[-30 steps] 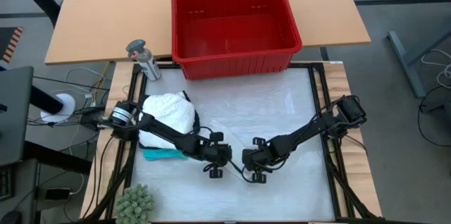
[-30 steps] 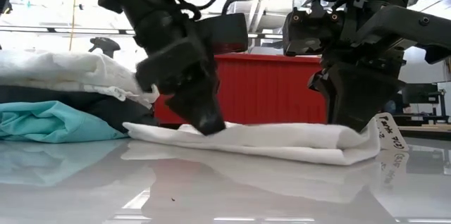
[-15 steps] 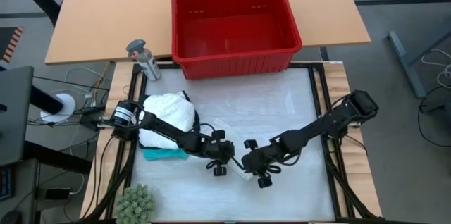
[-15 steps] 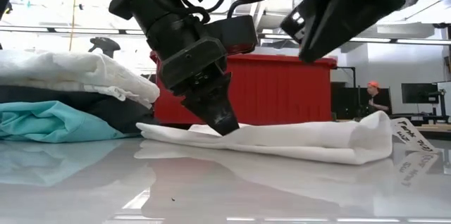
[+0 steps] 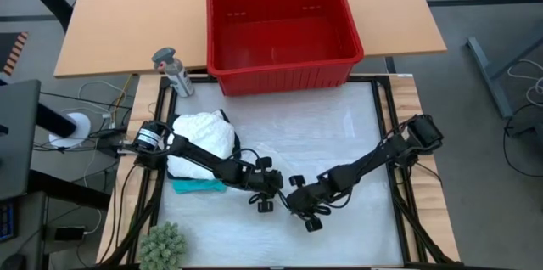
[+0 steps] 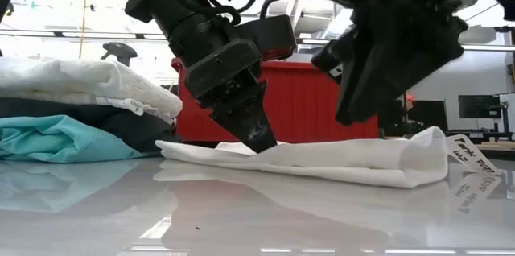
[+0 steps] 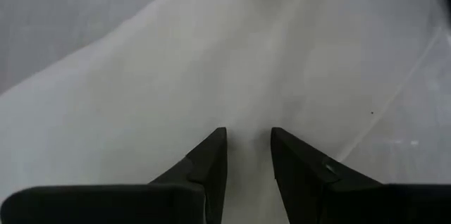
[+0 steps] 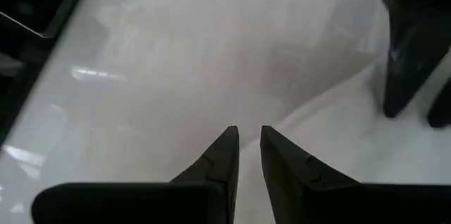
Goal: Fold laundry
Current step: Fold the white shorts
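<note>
A white garment (image 6: pixel 346 163), folded into a long flat strip, lies on the white table top. My left gripper (image 6: pixel 261 139) slants down onto its left part, the fingers nearly together (image 7: pixel 248 139). My right gripper (image 6: pixel 354 111) hangs above the strip's middle, clear of it, its fingers (image 8: pixel 249 136) a narrow slit apart with nothing between them. In the high view the two grippers (image 5: pixel 265 195) (image 5: pixel 299 206) stand close together in the table's near half. A pile of laundry, white (image 5: pixel 202 137) over black and teal (image 5: pixel 197 187), rests at the left. My left gripper presses its fingertips down on the garment's top layer (image 6: pixel 278 150), near the strip's left end. It comes slanting from above and from the table's left. The cloth lies flat on the table under it. Whether any cloth sits between the fingers, I cannot tell.
A red basket (image 5: pixel 284 32) stands beyond the table's far edge. A grey bottle-like thing (image 5: pixel 172 70) stands at the far left corner and a green fuzzy plant (image 5: pixel 161 244) at the near left. A label (image 6: pixel 463 150) sticks up from the garment's right end.
My right gripper has lifted off the garment's right end, rolled about its own axis and come a little toward the near edge and the left gripper. The freed right end with its label now stands slightly higher. My left gripper has stayed pressed on the cloth.
</note>
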